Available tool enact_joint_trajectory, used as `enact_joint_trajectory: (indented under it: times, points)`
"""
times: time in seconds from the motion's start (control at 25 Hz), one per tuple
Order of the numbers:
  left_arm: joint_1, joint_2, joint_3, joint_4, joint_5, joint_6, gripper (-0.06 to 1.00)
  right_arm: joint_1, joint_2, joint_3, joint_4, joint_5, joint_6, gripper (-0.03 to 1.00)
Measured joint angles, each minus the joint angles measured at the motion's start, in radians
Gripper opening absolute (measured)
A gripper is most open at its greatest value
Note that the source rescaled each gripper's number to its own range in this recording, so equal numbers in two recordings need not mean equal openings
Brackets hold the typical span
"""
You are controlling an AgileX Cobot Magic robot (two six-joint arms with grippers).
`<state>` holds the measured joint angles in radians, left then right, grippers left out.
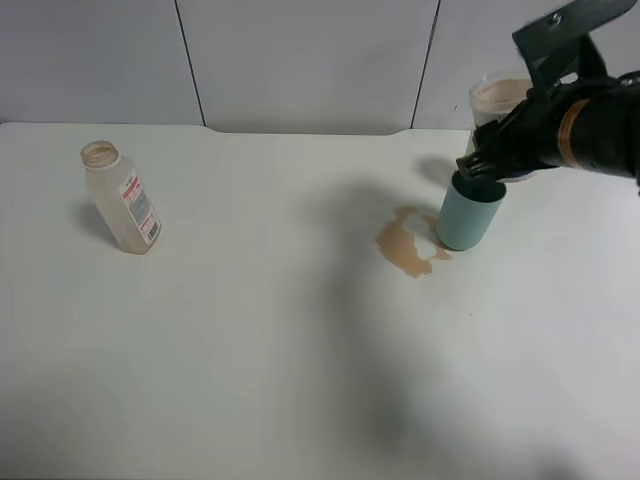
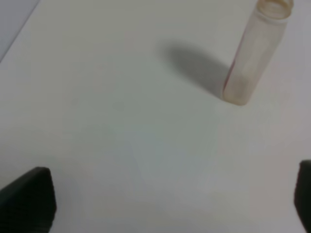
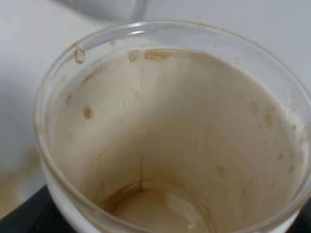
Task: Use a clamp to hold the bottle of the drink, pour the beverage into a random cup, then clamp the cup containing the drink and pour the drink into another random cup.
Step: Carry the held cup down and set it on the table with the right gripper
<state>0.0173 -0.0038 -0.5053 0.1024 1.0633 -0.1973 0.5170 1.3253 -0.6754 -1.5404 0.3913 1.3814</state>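
Note:
The bottle [image 1: 120, 198] stands upright at the far left of the table, uncapped and nearly empty; it also shows in the left wrist view [image 2: 252, 53]. My left gripper [image 2: 165, 201] is open and empty, well short of the bottle. My right gripper [image 1: 497, 150] is shut on the cup with the clear rim [image 1: 498, 98], just behind the teal cup [image 1: 470, 215]. A sliver of its blue band [image 1: 520, 176] shows under the arm. In the right wrist view the cup [image 3: 165, 111] fills the frame, walls smeared brown, with a little beverage [image 3: 160, 208] at the bottom.
A light-brown puddle of spilled drink [image 1: 405, 248] lies on the white table [image 1: 300, 340] just left of the teal cup. Grey wall panels stand behind the table's far edge. My right arm [image 1: 600, 130] reaches in from the right edge.

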Motion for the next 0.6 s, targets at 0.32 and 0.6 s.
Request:
enact_joint_trajectory:
  times: [0.32, 0.6]
  points:
    - [0.0, 0.0, 0.0, 0.0, 0.001, 0.0, 1.0, 0.0, -0.103, -0.141, 0.208, -0.343, -0.105, 0.0]
    - [0.0, 0.0, 0.0, 0.0, 0.001, 0.0, 1.0, 0.063, -0.053, -0.154, 0.752, -0.625, -0.74, 0.0]
